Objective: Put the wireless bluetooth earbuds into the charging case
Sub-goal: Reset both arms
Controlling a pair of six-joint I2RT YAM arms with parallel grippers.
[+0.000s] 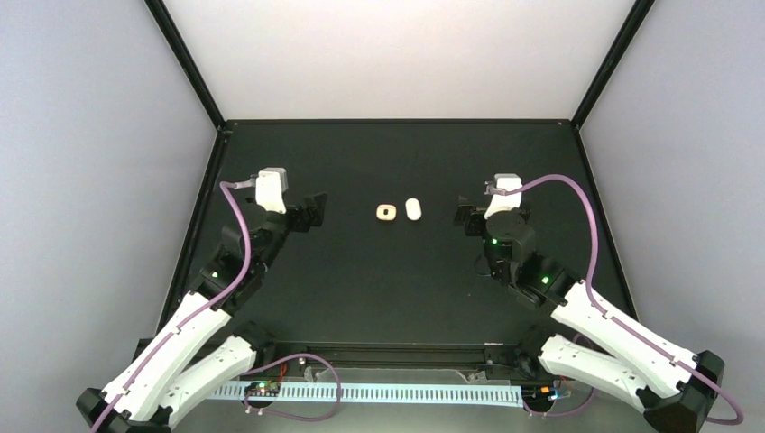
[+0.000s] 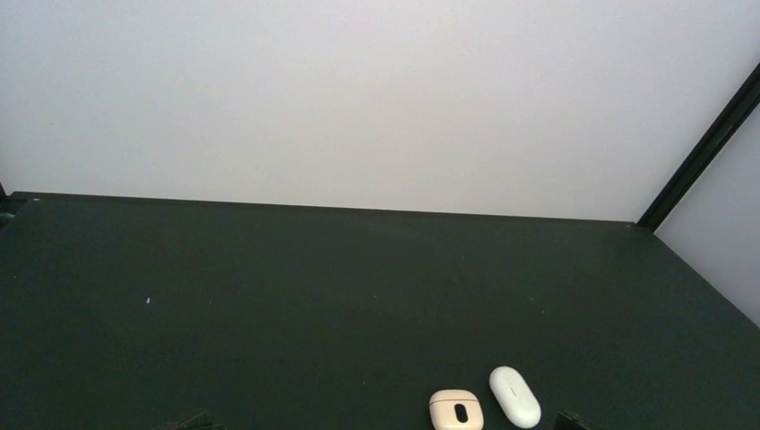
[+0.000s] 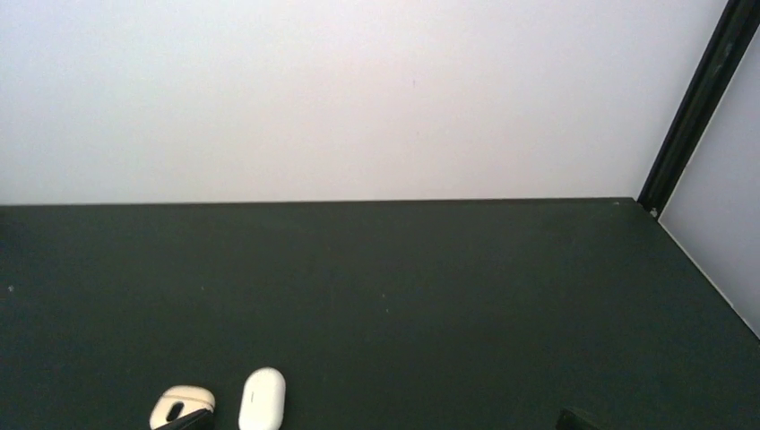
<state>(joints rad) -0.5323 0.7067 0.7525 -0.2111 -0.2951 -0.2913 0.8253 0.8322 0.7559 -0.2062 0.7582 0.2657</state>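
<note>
White case (image 1: 413, 209) long axis near-to-far; beige case (image 1: 386, 213) just left; left, right jaws wide.

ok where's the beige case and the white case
beige case (image 2: 445, 406): left wrist view, left part of its top face
white case (image 2: 514, 396): left wrist view, middle of its top face

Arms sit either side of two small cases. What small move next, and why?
Probably ease the right gripper toward the white case: it lies nearest that arm, it and the beige case look shut, and no loose earbuds show.
</note>
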